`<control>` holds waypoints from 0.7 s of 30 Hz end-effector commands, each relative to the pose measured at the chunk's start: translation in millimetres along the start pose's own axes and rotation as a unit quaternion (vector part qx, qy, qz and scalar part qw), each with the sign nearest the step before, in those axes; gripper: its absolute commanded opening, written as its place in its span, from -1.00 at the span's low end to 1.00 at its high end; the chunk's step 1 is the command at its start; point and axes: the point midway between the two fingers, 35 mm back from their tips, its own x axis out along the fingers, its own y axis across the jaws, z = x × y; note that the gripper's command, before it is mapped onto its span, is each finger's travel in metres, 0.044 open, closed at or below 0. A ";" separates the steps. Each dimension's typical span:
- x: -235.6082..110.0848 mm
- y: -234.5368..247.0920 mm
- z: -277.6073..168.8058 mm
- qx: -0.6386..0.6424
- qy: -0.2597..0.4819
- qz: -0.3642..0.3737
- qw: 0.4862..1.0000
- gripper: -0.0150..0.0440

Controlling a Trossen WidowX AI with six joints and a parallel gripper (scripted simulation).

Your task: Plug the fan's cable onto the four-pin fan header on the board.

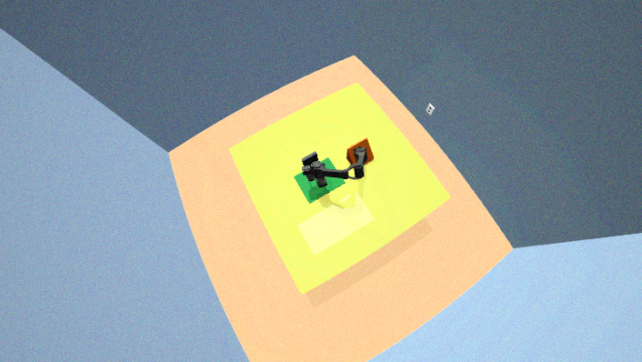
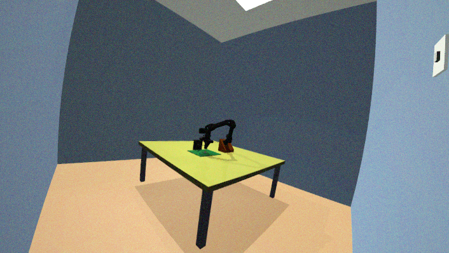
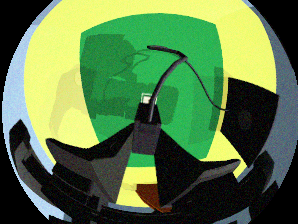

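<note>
The plug [image 3: 145, 137] is pinched between the nearly closed fingers of the gripper [image 3: 143, 145], held above the green board [image 3: 193, 50], its cable [image 3: 193, 72] trailing off. The pale header [image 3: 147, 98] seems just ahead, though this view distorts. Picking up is done; aligning, pushing down and letting go remain

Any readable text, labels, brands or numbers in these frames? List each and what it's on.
None readable in any view.
Green board: plain, no silkscreen or markings show.
Plug, clamped in the gripper: dark and unmarked.
White header: too small to show any pin labels.
Fan: a black block, no brand visible.
Arm and its orange base: no logo visible.
White wall plate: only a dark switch shape, no lettering.
</note>
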 end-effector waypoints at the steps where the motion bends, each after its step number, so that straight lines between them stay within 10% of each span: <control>1: -1.5 -1.4 2.6 -0.003 -0.003 -0.002 1.000 -0.49; 21: -3.7 -2.4 -3.4 -0.005 -0.003 -0.002 1.000 -0.49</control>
